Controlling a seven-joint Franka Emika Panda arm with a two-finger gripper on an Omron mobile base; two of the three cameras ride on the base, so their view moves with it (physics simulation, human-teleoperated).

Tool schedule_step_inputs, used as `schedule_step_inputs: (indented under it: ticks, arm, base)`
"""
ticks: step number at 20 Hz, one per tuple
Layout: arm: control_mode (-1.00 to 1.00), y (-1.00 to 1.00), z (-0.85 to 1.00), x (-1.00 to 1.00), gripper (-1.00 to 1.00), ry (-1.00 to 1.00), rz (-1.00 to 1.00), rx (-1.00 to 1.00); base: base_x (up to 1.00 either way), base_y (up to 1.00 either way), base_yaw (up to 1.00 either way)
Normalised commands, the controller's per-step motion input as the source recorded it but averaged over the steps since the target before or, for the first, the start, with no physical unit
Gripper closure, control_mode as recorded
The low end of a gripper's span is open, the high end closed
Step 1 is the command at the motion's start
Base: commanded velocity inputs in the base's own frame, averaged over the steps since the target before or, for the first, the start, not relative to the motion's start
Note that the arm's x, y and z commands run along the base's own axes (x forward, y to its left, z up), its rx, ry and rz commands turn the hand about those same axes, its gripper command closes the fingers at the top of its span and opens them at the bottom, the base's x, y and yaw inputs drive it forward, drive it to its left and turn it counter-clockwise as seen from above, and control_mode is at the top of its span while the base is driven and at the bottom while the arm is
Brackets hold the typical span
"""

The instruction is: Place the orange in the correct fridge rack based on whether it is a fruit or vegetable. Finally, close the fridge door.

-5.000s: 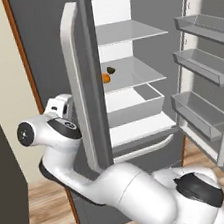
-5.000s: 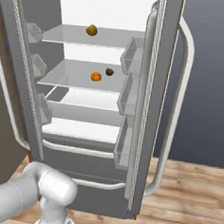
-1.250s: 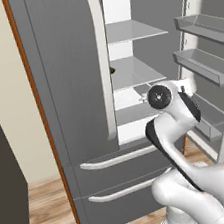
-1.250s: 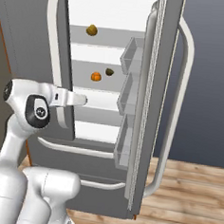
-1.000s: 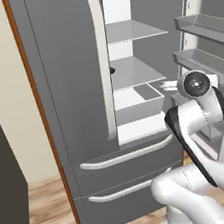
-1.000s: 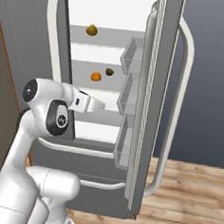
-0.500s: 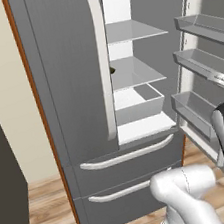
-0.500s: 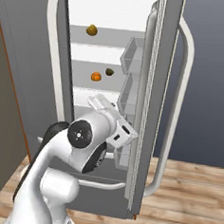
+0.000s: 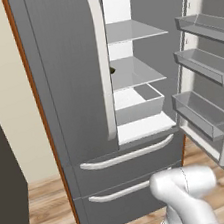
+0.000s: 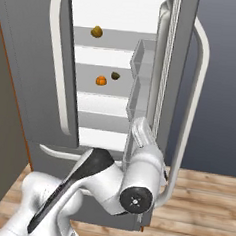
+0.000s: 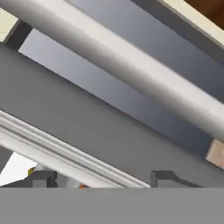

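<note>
Jaws spread, holding nothing, gripper (image 11: 103, 178) close against door (image 10: 175, 69) edge by handle (image 10: 196, 96); orange (image 10: 101, 80) sits mid rack (image 10: 87, 90), set back from front edge; risk: fingers slip off edge, door stays ajar.
</note>
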Motion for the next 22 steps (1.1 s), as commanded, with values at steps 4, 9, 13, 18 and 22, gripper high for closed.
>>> schedule_step_inputs:
  ticks: [4, 9, 13, 18, 22]
  arm:
    - [-1.0, -1.0, -0.01, -0.13, -1.0, -0.25, 0.06, 0.42]
    - [-1.0, -1.0, 0.0, 0.02, -1.0, -0.16, 0.05, 0.38]
    - [-1.0, -1.0, -0.09, 0.09, -1.0, -0.14, 0.07, 0.35]
    - [-1.0, -0.82, -0.29, 0.52, -1.0, -0.08, 0.14, 0.3]
    - [-1.0, -0.17, -0.39, 1.0, -1.0, 0.0, 0.27, 0.16]
  base:
    - [0.0, 0.0, 0.0]
    - [0.0, 0.0, 0.0]
    - [0.0, 0.0, 0.0]
    - [0.0, 0.0, 0.0]
    - [0.0, 0.0, 0.0]
